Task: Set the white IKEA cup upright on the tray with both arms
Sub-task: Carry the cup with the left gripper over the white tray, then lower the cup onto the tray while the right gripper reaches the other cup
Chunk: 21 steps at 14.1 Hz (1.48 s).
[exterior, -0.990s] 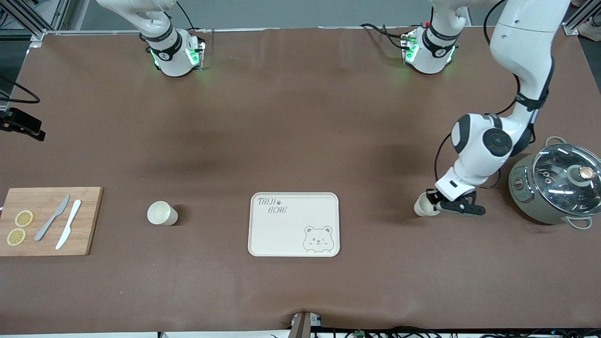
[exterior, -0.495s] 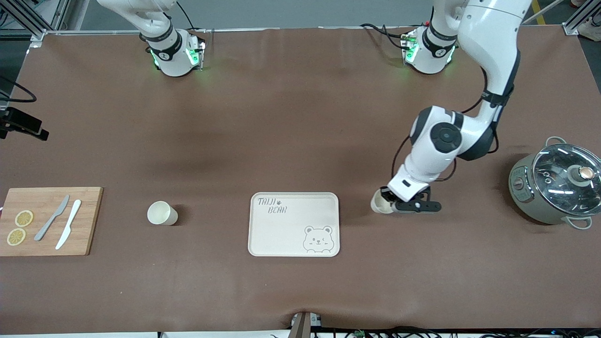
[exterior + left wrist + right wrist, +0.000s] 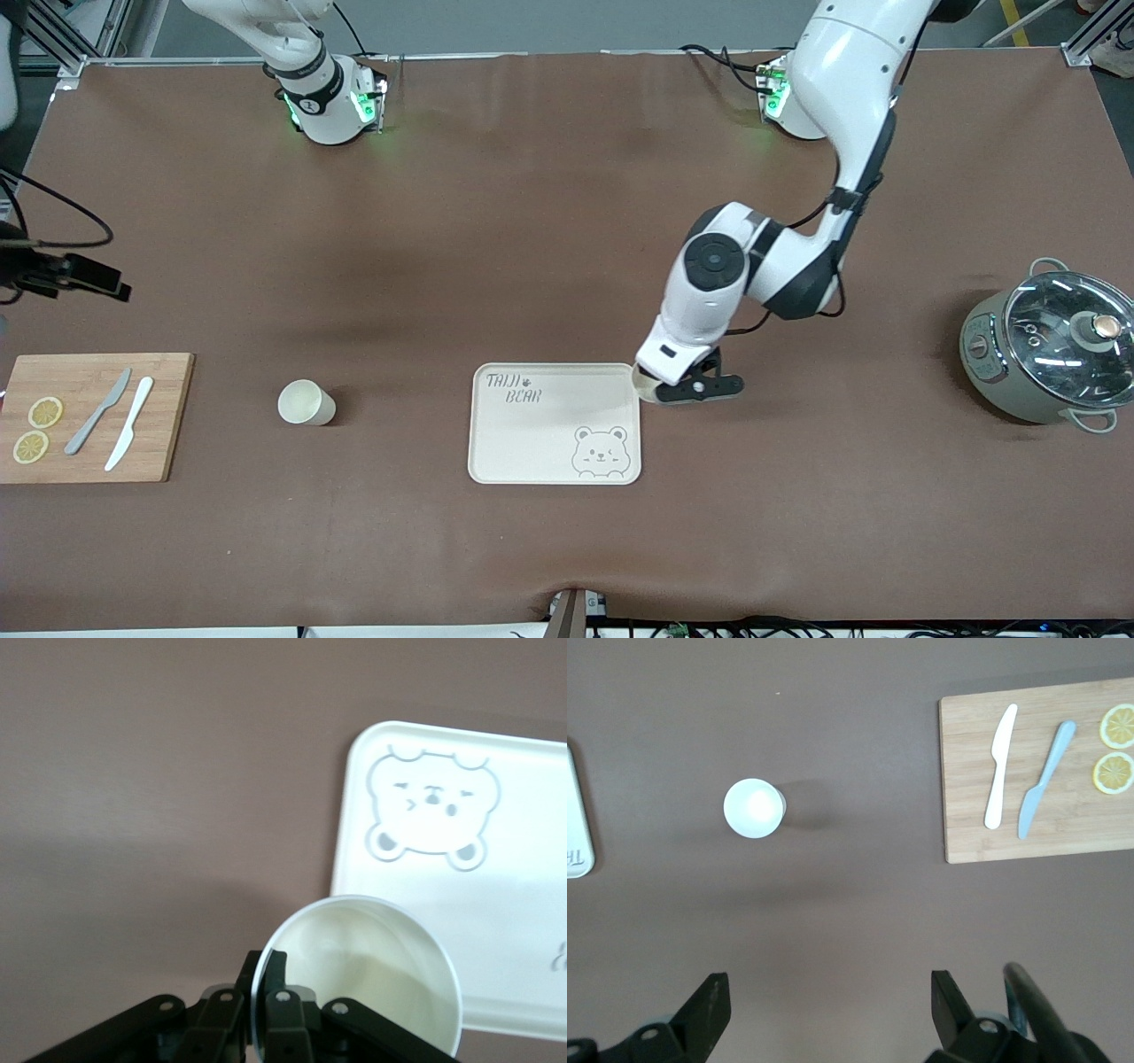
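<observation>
A white cup (image 3: 641, 381) hangs in my left gripper (image 3: 657, 390), which is shut on its rim with one finger inside and one outside. In the left wrist view I look straight into the cup (image 3: 363, 966), pinched by the left gripper (image 3: 266, 961). It hangs over the edge of the cream bear tray (image 3: 549, 434) toward the left arm's end; the tray (image 3: 496, 904) lies flat and bare. Another white cup (image 3: 306, 403) stands upright between tray and cutting board. My right gripper (image 3: 828, 992) is open high over the table, this cup (image 3: 754, 808) below it.
A wooden cutting board (image 3: 89, 416) with two knives and two lemon slices lies at the right arm's end; the board (image 3: 1036, 771) also shows below the right wrist. A grey pot (image 3: 1045, 354) with a glass lid stands at the left arm's end.
The left arm has carried its cup from beside the pot across the table to the tray's edge. The cup on the table and the tray have not moved.
</observation>
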Each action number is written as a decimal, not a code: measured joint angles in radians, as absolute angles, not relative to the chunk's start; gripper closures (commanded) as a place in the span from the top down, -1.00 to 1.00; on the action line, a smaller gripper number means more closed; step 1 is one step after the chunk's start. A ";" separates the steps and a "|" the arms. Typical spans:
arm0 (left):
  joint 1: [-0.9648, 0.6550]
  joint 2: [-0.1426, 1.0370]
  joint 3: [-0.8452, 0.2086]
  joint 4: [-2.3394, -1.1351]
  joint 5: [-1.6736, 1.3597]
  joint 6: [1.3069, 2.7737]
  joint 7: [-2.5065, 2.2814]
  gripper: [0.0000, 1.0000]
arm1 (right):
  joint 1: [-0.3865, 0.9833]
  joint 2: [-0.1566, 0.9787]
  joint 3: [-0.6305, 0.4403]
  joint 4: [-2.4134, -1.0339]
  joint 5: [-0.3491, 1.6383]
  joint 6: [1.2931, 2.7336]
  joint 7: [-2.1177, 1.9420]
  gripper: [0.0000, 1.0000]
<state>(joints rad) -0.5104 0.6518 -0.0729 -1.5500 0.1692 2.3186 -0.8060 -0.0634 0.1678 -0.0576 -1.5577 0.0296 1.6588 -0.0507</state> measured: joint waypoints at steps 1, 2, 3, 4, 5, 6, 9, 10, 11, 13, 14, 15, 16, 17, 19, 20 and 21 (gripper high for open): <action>-0.530 0.681 -0.071 -1.517 0.171 2.313 -0.838 -1.00 | -0.062 0.172 -0.056 -1.591 0.030 1.698 -0.051 1.00; -0.550 0.708 -0.063 -1.488 0.172 2.312 -0.863 -1.00 | -0.061 0.173 -0.055 -1.625 0.030 1.736 -0.051 1.00; -0.572 0.732 -0.048 -1.463 0.172 2.312 -0.880 -1.00 | -0.061 0.173 -0.053 -1.659 0.031 1.774 -0.051 1.00; -0.596 0.753 -0.026 -1.441 0.172 2.311 -0.895 -1.00 | -0.059 0.173 -0.052 -1.691 0.031 1.807 -0.051 1.00; -0.621 0.774 -0.002 -1.423 0.172 2.311 -0.911 -1.00 | -0.055 0.173 -0.050 -1.720 0.032 1.838 -0.051 1.00; -0.639 0.790 0.014 -1.408 0.172 2.311 -0.925 -1.00 | -0.049 0.173 -0.048 -1.746 0.032 1.869 -0.050 1.00; -0.657 0.821 0.027 -1.379 0.172 2.310 -0.941 -1.00 | -0.025 0.183 -0.046 -1.819 0.035 1.963 -0.048 1.00; -0.657 0.823 0.028 -1.376 0.172 2.310 -0.942 -1.00 | -0.015 0.195 -0.046 -1.833 0.042 1.981 -0.041 1.00; -0.656 0.824 0.030 -1.374 0.172 2.310 -0.944 -1.00 | -0.007 0.213 -0.046 -1.841 0.057 2.001 -0.035 1.00; -0.656 0.828 0.032 -1.372 0.172 2.310 -0.945 -1.00 | 0.002 0.253 -0.046 -1.846 0.076 2.040 -0.032 1.00; -0.656 0.831 0.032 -1.371 0.172 2.310 -0.945 -1.00 | 0.004 0.272 -0.046 -1.846 0.079 2.054 -0.031 1.00; -0.656 0.835 0.033 -1.370 0.172 2.311 -0.945 -1.00 | 0.006 0.289 -0.046 -1.847 0.080 2.068 -0.031 1.00; -0.656 0.838 0.033 -1.369 0.172 2.312 -0.946 -1.00 | 0.009 0.307 -0.046 -1.847 0.080 2.084 -0.031 1.00; -0.656 0.842 0.033 -1.367 0.172 2.313 -0.946 -1.00 | 0.012 0.324 -0.046 -1.847 0.081 2.102 -0.031 1.00; -0.656 0.843 0.033 -1.364 0.172 2.313 -0.946 0.20 | 0.015 0.357 -0.046 -1.848 0.081 2.141 -0.030 1.00; -0.656 0.843 0.033 -1.364 0.172 2.313 -0.946 0.99 | 0.016 0.371 -0.046 -1.848 0.081 2.158 -0.030 1.00; -0.656 0.843 0.033 -1.364 0.173 2.313 -0.946 1.00 | 0.016 0.384 -0.046 -1.848 0.081 2.171 -0.029 1.00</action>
<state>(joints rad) -0.6561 0.8430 0.0332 -1.3637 0.1726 2.3134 -0.9456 0.0164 0.3835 -0.0458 -1.8477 0.0810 2.1711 -0.0293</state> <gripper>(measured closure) 0.885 0.000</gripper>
